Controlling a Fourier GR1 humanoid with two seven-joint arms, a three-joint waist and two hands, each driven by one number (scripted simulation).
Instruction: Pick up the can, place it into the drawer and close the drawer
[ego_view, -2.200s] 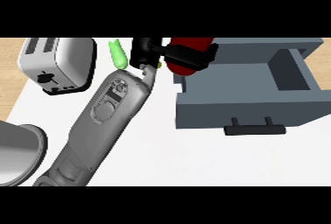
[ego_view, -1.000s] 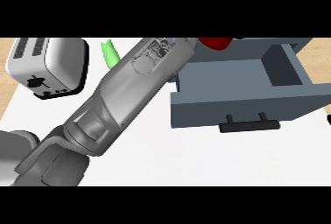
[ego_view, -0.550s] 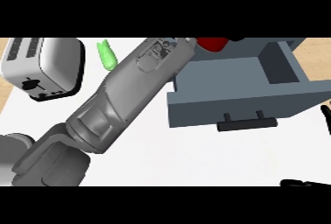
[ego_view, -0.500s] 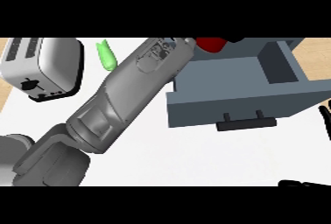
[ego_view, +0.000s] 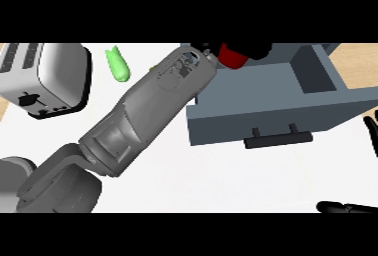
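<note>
Your left hand (ego_view: 247, 49) is curled round the red can (ego_view: 232, 58), holding it over the open grey drawer (ego_view: 310, 107) at its back-left corner. Right hand fingers (ego_view: 347, 207) lie straight at the lower right edge. Toaster (ego_view: 44, 77) sits far left on the table (ego_view: 221, 175).

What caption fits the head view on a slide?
Left hand holds the red can over the open drawer, beside a toaster.
</note>
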